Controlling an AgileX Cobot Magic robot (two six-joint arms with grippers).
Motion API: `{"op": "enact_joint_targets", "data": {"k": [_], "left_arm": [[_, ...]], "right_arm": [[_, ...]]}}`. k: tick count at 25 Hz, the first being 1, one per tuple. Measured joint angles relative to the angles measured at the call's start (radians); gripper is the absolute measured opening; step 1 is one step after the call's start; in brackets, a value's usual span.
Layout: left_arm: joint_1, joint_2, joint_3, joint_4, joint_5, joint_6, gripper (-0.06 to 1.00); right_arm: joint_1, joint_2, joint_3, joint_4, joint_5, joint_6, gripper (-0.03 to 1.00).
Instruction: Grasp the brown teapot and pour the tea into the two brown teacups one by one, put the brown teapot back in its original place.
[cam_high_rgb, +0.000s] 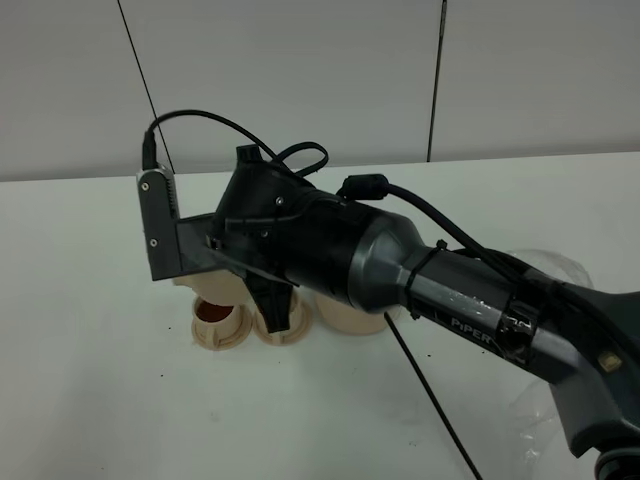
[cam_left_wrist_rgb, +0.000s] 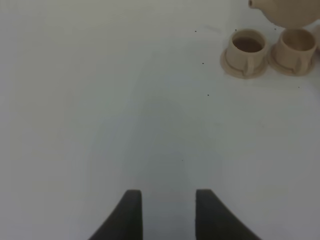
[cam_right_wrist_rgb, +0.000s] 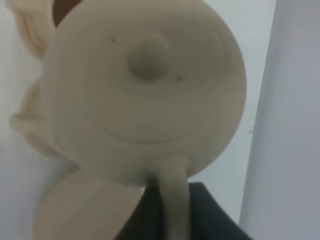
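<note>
While my right gripper (cam_right_wrist_rgb: 175, 215) pinches the loop handle of the brown teapot (cam_right_wrist_rgb: 145, 95), the pot hangs close over the tea-filled teacup (cam_left_wrist_rgb: 247, 47), the second teacup (cam_left_wrist_rgb: 296, 47) just beside it; my left gripper (cam_left_wrist_rgb: 168, 215) hovers, jaws apart, above the white table (cam_left_wrist_rgb: 100, 100).

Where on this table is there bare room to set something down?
Bare: the table front-left of the filled cup, and the strip between the arm and the back wall. Crowded: filled cup, empty cup, wide saucer and teapot bunched under the arm.
</note>
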Motion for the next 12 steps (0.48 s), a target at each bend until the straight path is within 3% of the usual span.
{"op": "enact_joint_targets", "data": {"k": [12], "left_arm": [[0.0, 0.0, 0.0, 0.0, 0.0, 0.0, 0.33]], "right_arm": [[-0.126, -0.001, -0.138, 0.469, 0.133, -0.214, 0.09]]}}
